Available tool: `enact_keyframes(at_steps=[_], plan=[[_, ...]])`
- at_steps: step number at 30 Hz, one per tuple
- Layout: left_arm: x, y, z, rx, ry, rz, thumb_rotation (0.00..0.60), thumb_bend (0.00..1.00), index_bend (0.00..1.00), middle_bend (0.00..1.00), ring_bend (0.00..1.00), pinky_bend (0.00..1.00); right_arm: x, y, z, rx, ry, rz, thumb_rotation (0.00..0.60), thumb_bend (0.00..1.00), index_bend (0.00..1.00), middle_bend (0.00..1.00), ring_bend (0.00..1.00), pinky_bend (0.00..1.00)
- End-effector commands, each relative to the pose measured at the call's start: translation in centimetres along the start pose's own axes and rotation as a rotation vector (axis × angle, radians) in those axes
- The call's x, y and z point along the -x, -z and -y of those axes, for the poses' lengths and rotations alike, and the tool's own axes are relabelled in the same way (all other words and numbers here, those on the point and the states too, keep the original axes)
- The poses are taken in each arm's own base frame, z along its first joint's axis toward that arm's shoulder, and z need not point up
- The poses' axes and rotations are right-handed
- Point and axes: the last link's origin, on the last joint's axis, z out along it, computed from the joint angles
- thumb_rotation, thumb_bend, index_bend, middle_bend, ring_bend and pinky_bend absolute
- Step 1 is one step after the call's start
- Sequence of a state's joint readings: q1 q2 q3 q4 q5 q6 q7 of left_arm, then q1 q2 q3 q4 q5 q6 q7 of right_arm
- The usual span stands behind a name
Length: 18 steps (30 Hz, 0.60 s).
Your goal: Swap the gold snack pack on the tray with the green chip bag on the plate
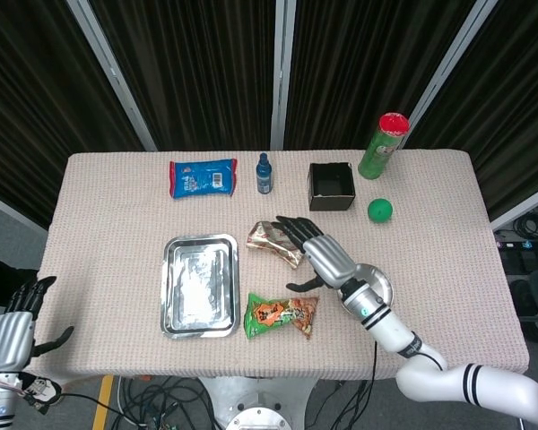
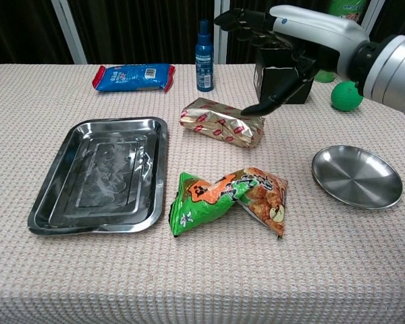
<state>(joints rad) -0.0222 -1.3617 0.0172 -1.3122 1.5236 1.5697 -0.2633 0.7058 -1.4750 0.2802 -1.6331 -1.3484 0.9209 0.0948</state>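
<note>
The green chip bag (image 1: 281, 315) (image 2: 226, 199) lies on the tablecloth between the empty steel tray (image 1: 200, 285) (image 2: 98, 174) and the empty round plate (image 1: 384, 285) (image 2: 356, 177). The gold snack pack (image 1: 271, 240) (image 2: 221, 121) lies on the cloth just behind it, off the tray. My right hand (image 1: 318, 255) (image 2: 277, 40) hovers above the gold pack's right end, fingers spread and holding nothing. Off the table at the lower left, my left hand (image 1: 13, 327) hangs with its fingers apart and empty.
Along the back of the table stand a blue snack pack (image 2: 133, 76), a blue bottle (image 2: 204, 48), a black open box (image 1: 331, 185), a green can with a red lid (image 1: 383, 146) and a green ball (image 2: 346, 95).
</note>
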Motion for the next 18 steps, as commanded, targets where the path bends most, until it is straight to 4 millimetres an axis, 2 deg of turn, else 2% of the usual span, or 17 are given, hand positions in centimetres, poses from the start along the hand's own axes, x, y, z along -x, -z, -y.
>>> enact_keyframes(at_steps=[1, 8, 15, 18], plan=[[-0.1, 0.1, 0.1, -0.001, -0.001, -0.002, 0.600, 0.19, 0.11, 0.12, 0.04, 0.13, 0.5, -2.8, -0.8, 0.075, 0.046, 0.009, 0.600, 0.00, 0.00, 0.00, 0.00, 0.00], [-0.1, 0.2, 0.4, -0.004, 0.001, 0.002, 0.600, 0.19, 0.11, 0.12, 0.04, 0.13, 4.3, -7.5, -1.5, 0.224, 0.101, 0.031, 0.600, 0.00, 0.00, 0.00, 0.00, 0.00], [0.0, 0.1, 0.6, 0.001, 0.025, 0.017, 0.600, 0.19, 0.12, 0.13, 0.04, 0.13, 6.7, -9.0, -2.0, 0.347, 0.102, 0.040, 0.600, 0.01, 0.00, 0.00, 0.00, 0.00], [-0.1, 0.2, 0.7, 0.003, 0.021, 0.013, 0.600, 0.19, 0.13, 0.13, 0.04, 0.13, 7.3, -9.4, -2.2, 0.387, 0.110, 0.040, 0.600, 0.06, 0.00, 0.01, 0.00, 0.00]])
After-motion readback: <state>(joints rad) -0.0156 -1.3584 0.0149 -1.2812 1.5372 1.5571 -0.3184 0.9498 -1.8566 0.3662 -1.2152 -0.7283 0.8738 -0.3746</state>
